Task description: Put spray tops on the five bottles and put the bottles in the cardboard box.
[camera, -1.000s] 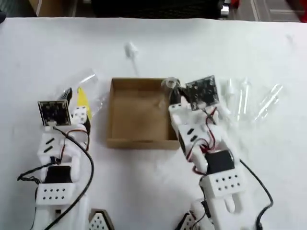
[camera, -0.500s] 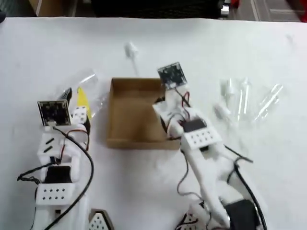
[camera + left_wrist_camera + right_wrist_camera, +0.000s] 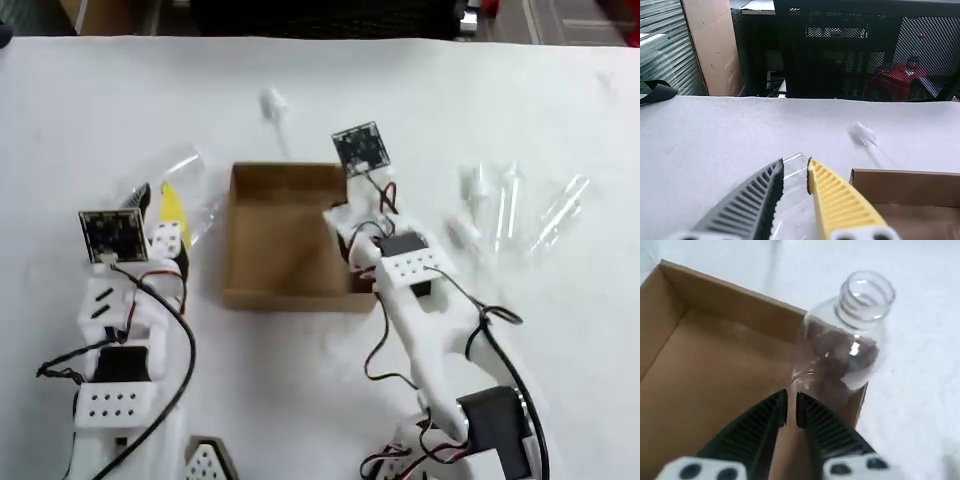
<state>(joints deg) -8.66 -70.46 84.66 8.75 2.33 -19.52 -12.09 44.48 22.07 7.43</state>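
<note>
Right gripper: you see your right gripper [image 3: 791,402] over the right-hand side of the box. Its dark ribbed fingers [image 3: 830,430] are drawn almost together, with a thin slit between them, and they are at the lower end of a bottle, not gripping it.
Bottle: the clear plastic bottle with an open threaded neck [image 3: 845,345] has no spray top. It tilts away from the fingertips and crosses the box's brown wall near a corner, with its neck out over the white table [image 3: 920,390].
Cardboard box: the shallow open brown cardboard box [image 3: 290,298] sits mid-table between your two arms. Its floor [image 3: 715,380] is bare in the right wrist view.
Left gripper: your left gripper [image 3: 796,175] is low over the table, left of the box. Its grey finger [image 3: 760,200] and yellow finger [image 3: 840,205] stand a narrow gap apart. The end of a clear plastic piece [image 3: 796,162] shows in that gap, but you cannot tell what it is.
Loose spray top: a small white spray top with a thin tube [image 3: 272,103] lies on the table beyond the box's far wall, apart from it.
Other bottles: a cluster of clear plastic bottles [image 3: 510,205] lies on the table to the right of the box, well clear of your right arm. More clear plastic [image 3: 185,160] lies just beyond your left gripper.
</note>
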